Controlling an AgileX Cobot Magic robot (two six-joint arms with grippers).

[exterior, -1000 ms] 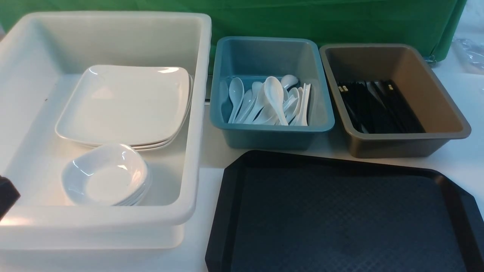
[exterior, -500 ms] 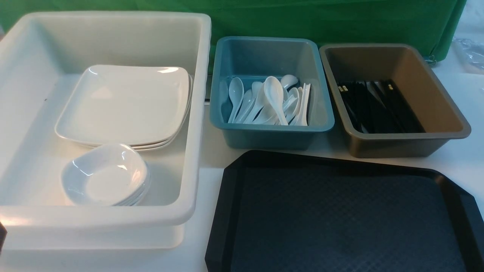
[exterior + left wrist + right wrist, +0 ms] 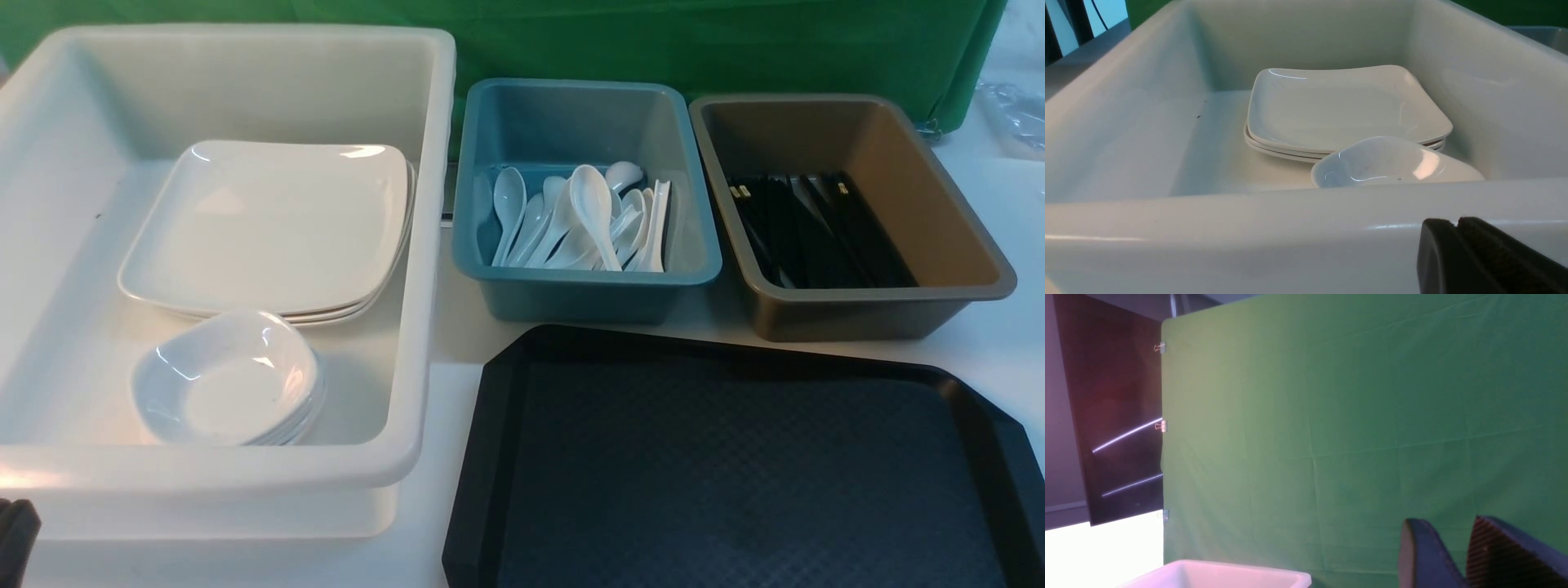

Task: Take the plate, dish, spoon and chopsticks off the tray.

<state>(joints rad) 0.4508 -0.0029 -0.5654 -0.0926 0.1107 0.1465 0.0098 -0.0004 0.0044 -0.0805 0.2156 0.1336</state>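
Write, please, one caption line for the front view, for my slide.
Black tray cleared: plates and dishes in white bin, spoons in blue bin, chopsticks in brown bin.

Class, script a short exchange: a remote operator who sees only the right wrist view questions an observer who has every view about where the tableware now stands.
Operator: I see mostly green cloth. Is anything on the tray?
Observer: Nothing shows on the tray, as far as the front view covers it.
Operator: Where are the plates?
Observer: The plates lie stacked inside the white bin.
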